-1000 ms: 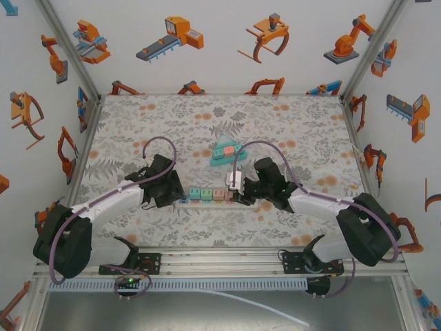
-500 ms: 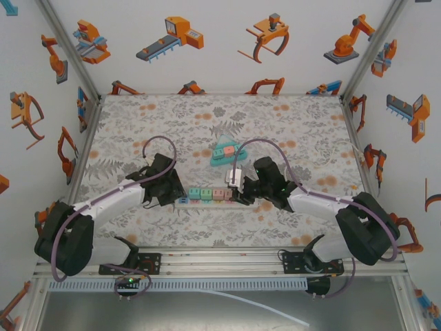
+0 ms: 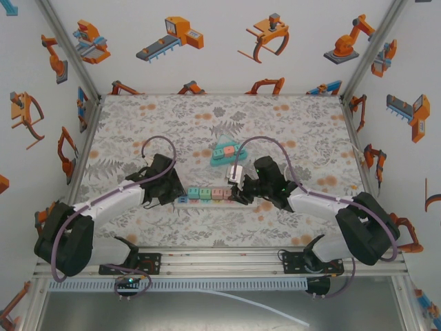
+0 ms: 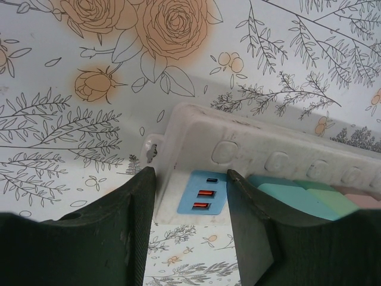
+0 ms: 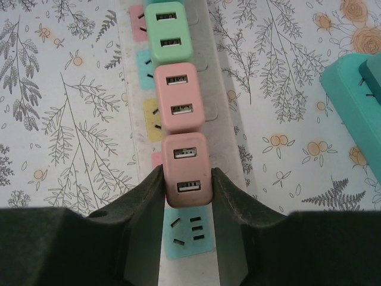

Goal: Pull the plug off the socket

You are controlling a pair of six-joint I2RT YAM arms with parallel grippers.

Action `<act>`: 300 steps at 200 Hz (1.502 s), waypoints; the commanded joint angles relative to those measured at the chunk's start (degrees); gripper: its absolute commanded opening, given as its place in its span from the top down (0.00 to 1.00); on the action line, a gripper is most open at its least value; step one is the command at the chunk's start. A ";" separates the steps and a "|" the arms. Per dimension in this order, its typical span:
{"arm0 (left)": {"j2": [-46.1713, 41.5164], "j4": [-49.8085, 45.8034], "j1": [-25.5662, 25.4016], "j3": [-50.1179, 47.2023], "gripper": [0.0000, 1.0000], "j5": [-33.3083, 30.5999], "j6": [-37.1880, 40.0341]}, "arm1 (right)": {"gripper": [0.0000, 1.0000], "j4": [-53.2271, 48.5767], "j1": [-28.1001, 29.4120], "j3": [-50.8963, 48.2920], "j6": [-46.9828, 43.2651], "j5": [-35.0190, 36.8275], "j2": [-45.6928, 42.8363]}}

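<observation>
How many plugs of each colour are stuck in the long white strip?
Pink plugs: 2
Green plug: 1
Teal plug: 1
Total: 4

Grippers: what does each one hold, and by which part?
Right gripper holds the nearest pink plug by its two sides; left gripper clamps the power strip at its end.
</observation>
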 commanded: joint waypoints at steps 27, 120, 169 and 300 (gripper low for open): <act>0.72 -5.52 0.21 -3.12 0.51 -4.23 0.60 | 0.86 12.93 0.12 1.07 3.90 -2.68 -1.18; 3.87 -7.50 -6.25 -5.04 0.51 -4.61 1.52 | 0.90 -4.17 1.45 4.56 -4.37 4.38 -2.24; 5.39 -8.56 -7.76 -6.48 0.51 -7.14 -0.82 | 0.90 3.13 1.41 2.82 4.12 2.46 -5.73; -16.02 -9.00 -7.77 2.52 0.38 -12.48 8.87 | 0.94 7.35 -0.84 3.55 34.93 19.98 -18.23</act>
